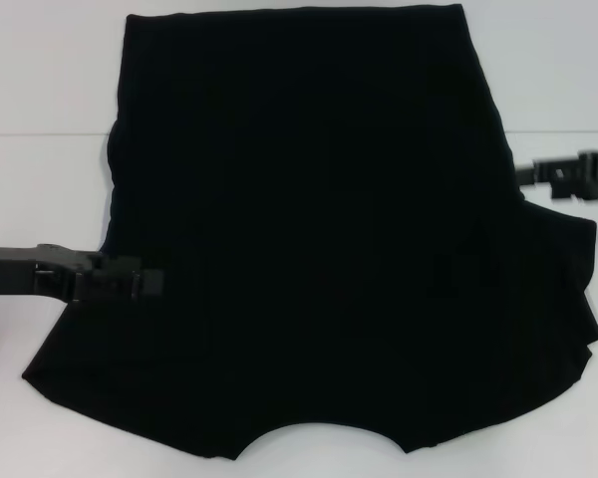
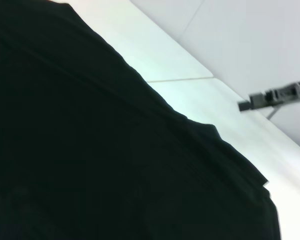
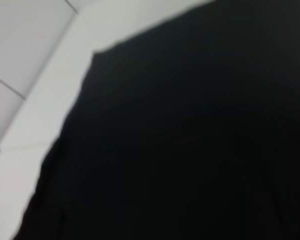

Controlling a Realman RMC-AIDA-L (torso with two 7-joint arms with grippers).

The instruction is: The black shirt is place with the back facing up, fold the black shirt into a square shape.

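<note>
White table (image 1: 40, 90) bears black shirt (image 1: 309, 229) spread flat; left claw (image 1: 145, 283) over sleeve edge, right claw (image 1: 538, 174) beside shirt; grip states unclear.

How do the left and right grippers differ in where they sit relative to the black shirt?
The left gripper reaches in over the black shirt at its left sleeve area; the right gripper sits at the shirt's right edge, over the white table. The left is nearer the collar end, the right farther up. Both reach in from the sides.

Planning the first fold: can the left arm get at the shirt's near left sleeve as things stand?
Probably yes. The left gripper is already over the black shirt's left edge beside that sleeve, with nothing between them on the white table.
</note>
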